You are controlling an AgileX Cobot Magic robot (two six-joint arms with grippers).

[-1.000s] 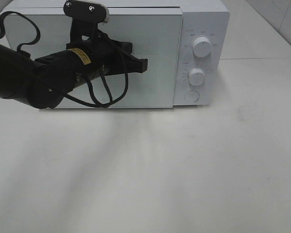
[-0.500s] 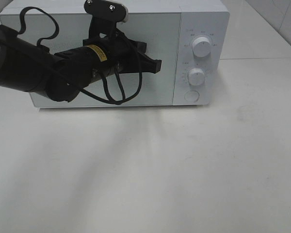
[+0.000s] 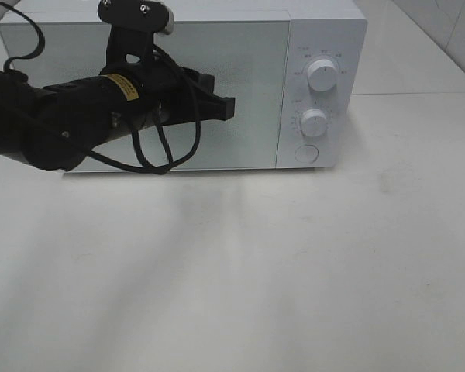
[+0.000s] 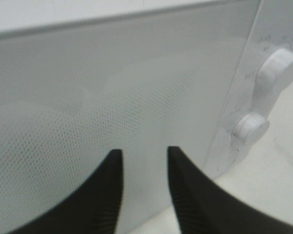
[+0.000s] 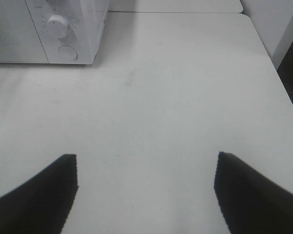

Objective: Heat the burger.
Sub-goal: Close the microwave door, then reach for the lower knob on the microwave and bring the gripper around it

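The burger is out of view in every frame. A white microwave point(image 3: 248, 85) stands at the back of the table with its door shut and its frosted window hiding the inside. My left gripper point(image 3: 231, 107) hovers in front of the door's middle, pointing toward the control panel. In the left wrist view the left gripper point(image 4: 142, 156) has its fingers a narrow gap apart, holding nothing, close to the door. My right gripper point(image 5: 145, 165) is wide open and empty above bare table, to the right of the microwave point(image 5: 83, 29).
The control panel carries an upper knob point(image 3: 322, 75), a lower knob point(image 3: 314, 122) and a round door button point(image 3: 306, 153). The white table point(image 3: 256, 263) spreads in front of the microwave. The table's right edge point(image 5: 278, 83) shows in the right wrist view.
My left gripper moved right and up along the door half a second ago, then drew back to the left. The microwave and the right arm have not moved.
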